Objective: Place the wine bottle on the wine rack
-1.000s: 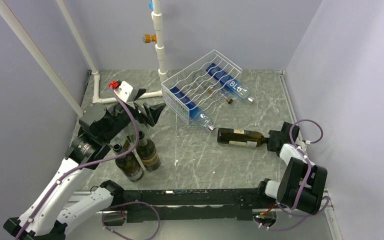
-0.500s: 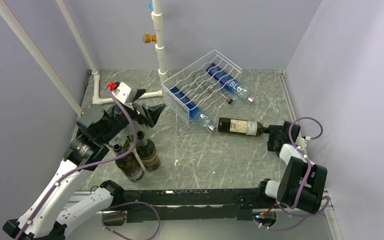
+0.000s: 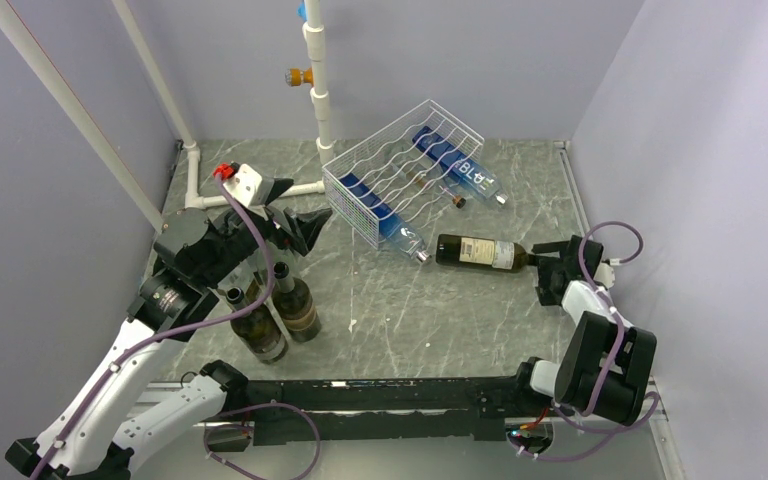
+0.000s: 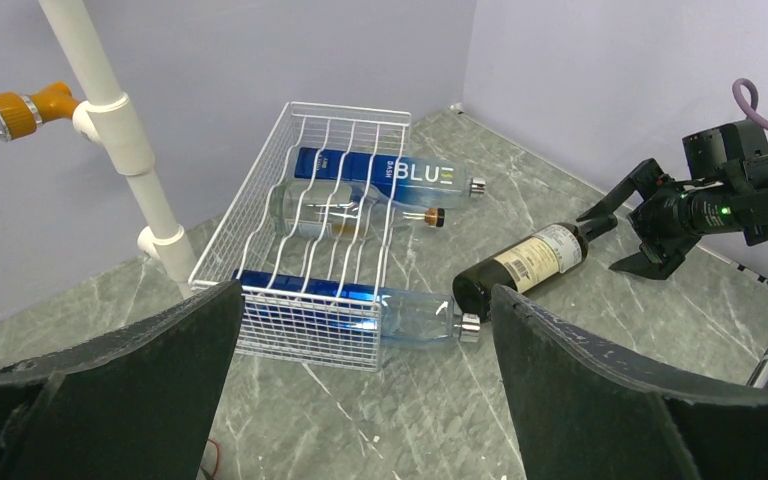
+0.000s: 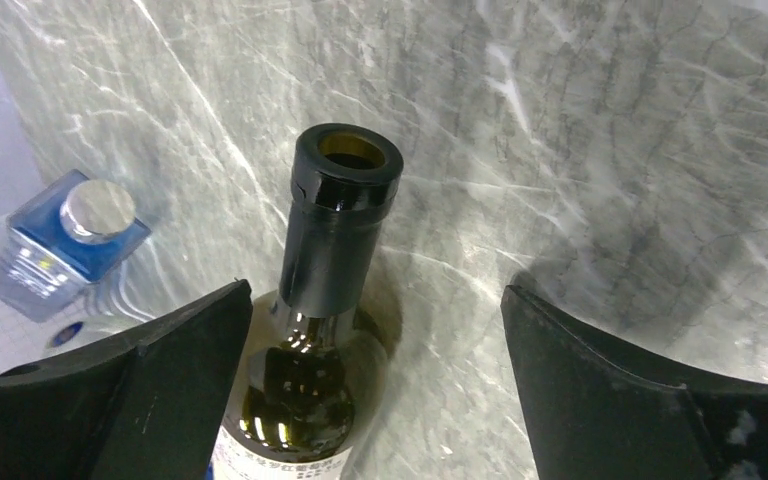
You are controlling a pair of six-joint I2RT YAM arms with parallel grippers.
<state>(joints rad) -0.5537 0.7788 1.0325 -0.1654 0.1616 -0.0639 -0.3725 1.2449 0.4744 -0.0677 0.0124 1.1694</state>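
Right jaws gaped wide around the neck of the wine bottle, not gripping; left jaws wide, holding nothing. Bottle lay on tabletop, near wine rack, outside it. Left wrist: bottle base just beside blue bottle cap at rack's front edge. Right wrist: neck untouched between fingers, gaps both sides.

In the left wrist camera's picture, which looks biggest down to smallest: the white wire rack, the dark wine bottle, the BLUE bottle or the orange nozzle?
1. The white wire rack, clearly largest.
2. The dark wine bottle and the BLUE bottle look about alike, so I leave them unranked.
3. The orange nozzle, smallest.
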